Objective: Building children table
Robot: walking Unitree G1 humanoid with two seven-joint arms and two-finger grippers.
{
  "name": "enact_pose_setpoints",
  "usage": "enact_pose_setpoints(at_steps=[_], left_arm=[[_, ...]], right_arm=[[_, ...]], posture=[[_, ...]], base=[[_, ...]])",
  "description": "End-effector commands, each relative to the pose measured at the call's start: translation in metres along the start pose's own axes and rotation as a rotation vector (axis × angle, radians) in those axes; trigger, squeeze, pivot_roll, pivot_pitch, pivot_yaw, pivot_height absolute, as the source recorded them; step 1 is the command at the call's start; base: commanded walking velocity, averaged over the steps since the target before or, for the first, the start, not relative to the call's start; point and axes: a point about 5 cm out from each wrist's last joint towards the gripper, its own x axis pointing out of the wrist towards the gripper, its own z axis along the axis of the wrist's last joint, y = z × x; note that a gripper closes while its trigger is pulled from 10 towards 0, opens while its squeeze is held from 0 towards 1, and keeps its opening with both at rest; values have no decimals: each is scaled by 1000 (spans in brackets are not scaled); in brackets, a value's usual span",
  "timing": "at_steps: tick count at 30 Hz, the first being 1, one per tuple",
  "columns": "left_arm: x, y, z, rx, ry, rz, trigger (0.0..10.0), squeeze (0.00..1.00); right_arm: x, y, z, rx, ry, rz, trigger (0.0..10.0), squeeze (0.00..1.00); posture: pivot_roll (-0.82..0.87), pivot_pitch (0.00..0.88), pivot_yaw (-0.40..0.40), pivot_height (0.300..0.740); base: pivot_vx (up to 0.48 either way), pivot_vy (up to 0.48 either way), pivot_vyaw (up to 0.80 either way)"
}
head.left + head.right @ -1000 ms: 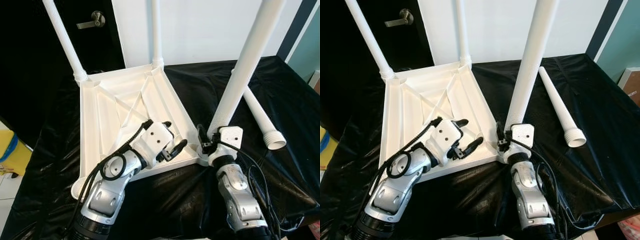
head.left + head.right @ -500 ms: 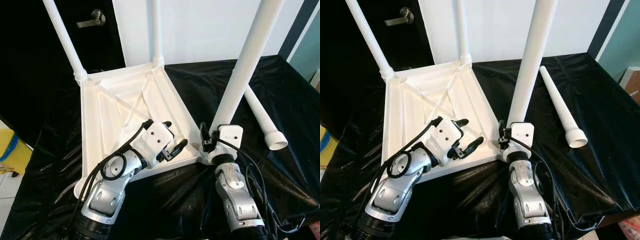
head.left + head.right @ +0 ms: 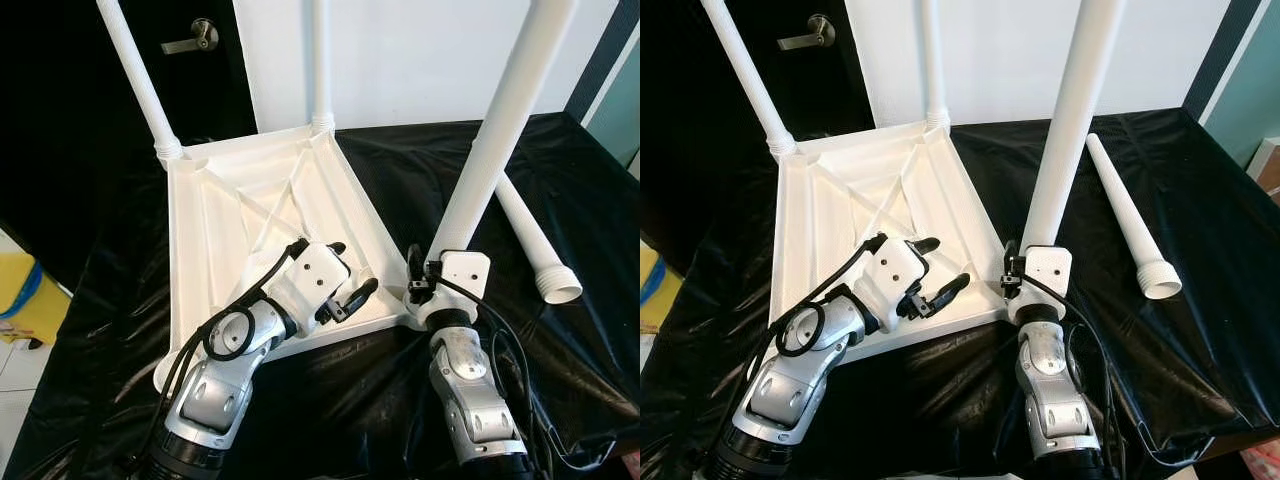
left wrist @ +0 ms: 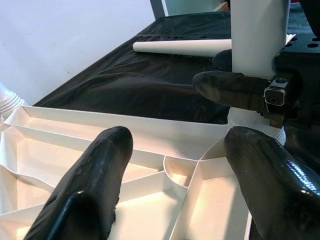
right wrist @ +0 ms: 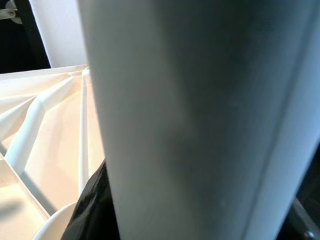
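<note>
A white children's table top [image 3: 220, 230] lies upside down on black cloth. Two white legs [image 3: 140, 85] stand in its far corners. A third leg [image 3: 490, 150] stands upright at the near right corner, and my right gripper [image 3: 425, 285] is shut on its base. In the right wrist view that leg [image 5: 190, 100] looms close beside the ribbed underside [image 5: 40, 150]. My left gripper [image 3: 355, 267] hovers open over the underside near that same corner, its fingers [image 4: 100, 165] spread with nothing between them. A fourth leg [image 3: 535, 245] lies loose on the cloth to the right.
The black cloth [image 3: 400, 180] covers the whole work surface and drops off at the near and left edges. A dark door with a lever handle [image 3: 190, 38] stands behind on the left. A yellow object [image 3: 20, 300] sits on the floor at the left.
The whole picture has shifted slightly to the right, so the camera moved. My right gripper stays on the leg's base and the left gripper stays open above the top.
</note>
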Motion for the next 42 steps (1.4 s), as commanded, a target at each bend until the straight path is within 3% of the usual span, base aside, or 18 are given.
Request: enact_pose_setpoints(at_steps=[1, 18, 19, 27, 28, 33, 38, 42], left_arm=[[1, 1, 2, 8, -7, 29, 10000, 0], [2, -1, 1, 10, -10, 23, 10000, 0], [2, -1, 1, 10, -10, 23, 10000, 0], [2, -2, 1, 10, -10, 21, 10000, 0], [3, -2, 1, 10, -11, 20, 10000, 0], [4, -3, 2, 11, -15, 12, 10000, 0], [4, -3, 2, 10, -15, 7, 10000, 0], [4, -9, 2, -14, -3, -63, 10000, 0]], right_arm=[[-9, -18, -32, -34, 180, -97, 10000, 0], [2, -22, -19, -2, 91, -10, 10000, 0], [2, -24, -18, 3, 85, -6, 10000, 1000], [2, -22, -9, 23, 20, 79, 10000, 1000], [3, -23, -5, 32, 5, 132, 10000, 0], [9, -33, 7, 33, -32, 327, 10000, 0], [10, -35, 10, 13, -35, 383, 10000, 0], [18, -48, 11, -67, 2, 561, 10000, 0]], posture=[[-45, 46, 23, 740], [-51, 32, 20, 740], [-50, 31, 17, 740], [-53, 31, 19, 740], [-55, 31, 19, 740], [-65, 34, 25, 740], [-68, 37, 26, 740], [-73, 42, 34, 740]], base=[[0, 0, 0], [0, 0, 0], [0, 0, 0], [0, 0, 0], [0, 0, 0], [0, 0, 0], [0, 0, 0], [0, 0, 0]])
